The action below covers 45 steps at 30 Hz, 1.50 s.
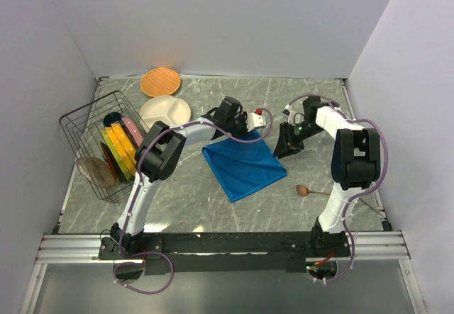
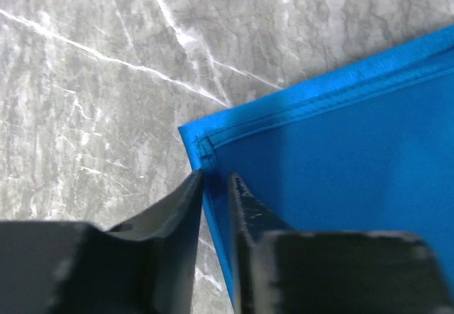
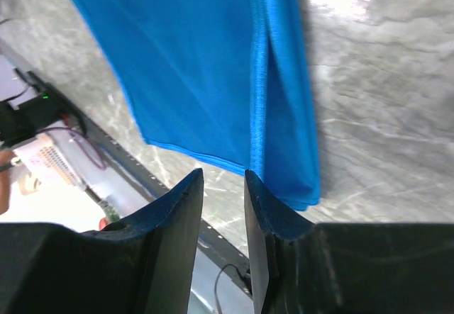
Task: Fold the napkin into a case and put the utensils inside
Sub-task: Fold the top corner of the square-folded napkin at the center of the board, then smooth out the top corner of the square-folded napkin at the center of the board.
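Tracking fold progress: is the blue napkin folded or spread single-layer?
Folded: the napkin shows one hemmed edge lying over another layer in the right wrist view. From above it is broad, not yet narrow.

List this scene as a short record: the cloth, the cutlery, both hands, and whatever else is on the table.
napkin: bright blue, folded in layers, lying mid-table; not yet a narrow case
spoon: wooden, right of the napkin, apart from it
left hand: fingers slightly apart over the edge at a napkin corner
right hand: fingers apart beside a napkin corner, nothing between them
other: white divided plate and orange plate at far left; wire basket holding colourful plates
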Motion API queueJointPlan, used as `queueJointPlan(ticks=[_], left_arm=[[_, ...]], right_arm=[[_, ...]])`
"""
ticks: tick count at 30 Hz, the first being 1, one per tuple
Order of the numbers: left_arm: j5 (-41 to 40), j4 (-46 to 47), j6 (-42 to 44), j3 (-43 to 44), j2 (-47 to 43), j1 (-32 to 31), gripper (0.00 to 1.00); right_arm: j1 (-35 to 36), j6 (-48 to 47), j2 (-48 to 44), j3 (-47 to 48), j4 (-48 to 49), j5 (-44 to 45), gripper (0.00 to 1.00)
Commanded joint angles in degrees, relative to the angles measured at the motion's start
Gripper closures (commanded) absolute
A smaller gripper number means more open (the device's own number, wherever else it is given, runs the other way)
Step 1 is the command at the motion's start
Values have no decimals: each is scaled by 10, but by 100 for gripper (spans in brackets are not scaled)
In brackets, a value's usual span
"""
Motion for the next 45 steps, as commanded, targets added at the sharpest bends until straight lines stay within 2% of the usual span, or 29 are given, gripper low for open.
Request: queueJointPlan(ticks=[1,2,5,6,7,8,9,13,16,17,18,20,22,23,25,26,27,28,30,32,33,34,37,42,45], left_arm=[[1,36,-26,34,-12,6,68],[4,40,-36,39,-17,13,59],[2,41,-83,78,-32,27,44],[2,37,-99,89,-39,30,42],[0,39,-109,107,-46,34,35],[-10,42,-120,112,-51,42,31],[-15,44,-142,117,-66,46,27],[-32,68,-211,95,-134,70,1],[-49,92,-280,40,-205,89,1],[-73,108,-302,23,-220,90,1],[-95,104,-330,8,-245,89,1],[-95,58,-330,-15,-266,93,1],[-96,20,-408,0,-266,101,1],[-94,-51,-444,8,-259,107,1],[37,-83,-508,2,-254,138,1],[95,-64,-534,-24,-266,151,1],[135,43,-622,-102,-276,164,1],[178,89,-666,-133,-285,174,1],[209,106,-703,-156,-286,175,1],[249,119,-731,-166,-277,173,1],[256,136,-778,-191,-276,173,1],[263,179,-800,-207,-273,172,1],[264,232,-869,-260,-267,161,1],[270,280,-943,-306,-236,145,1],[279,289,-958,-304,-207,137,1]], right_arm=[[-4,18,-34,18,16,-46,62],[-4,22,-42,12,23,-56,61],[-4,39,-68,7,54,-68,59],[-4,45,-75,8,64,-69,59],[-4,55,-84,10,85,-68,58],[-4,55,-98,18,95,-67,53],[-4,73,-106,23,104,-61,50],[4,67,-147,65,159,-1,45],[32,26,-195,58,216,65,30],[39,18,-215,52,232,76,18],[44,19,-225,44,249,83,12],[46,45,-240,16,319,79,0],[46,82,-227,12,377,75,0],[46,99,-216,17,397,88,0],[40,132,-158,70,414,79,0],[21,128,-130,105,393,-24,0],[15,139,-99,137,377,-82,0],[15,146,-50,206,299,-100,0],[32,149,-35,226,243,-133,0],[43,190,-76,137,280,-144,0],[55,251,-92,96,305,-158,0],[62,278,-118,22,349,-170,0],[96,316,-143,-72,371,-183,0],[122,312,-123,-133,367,-185,0],[122,312,-92,-149,378,-199,0]])
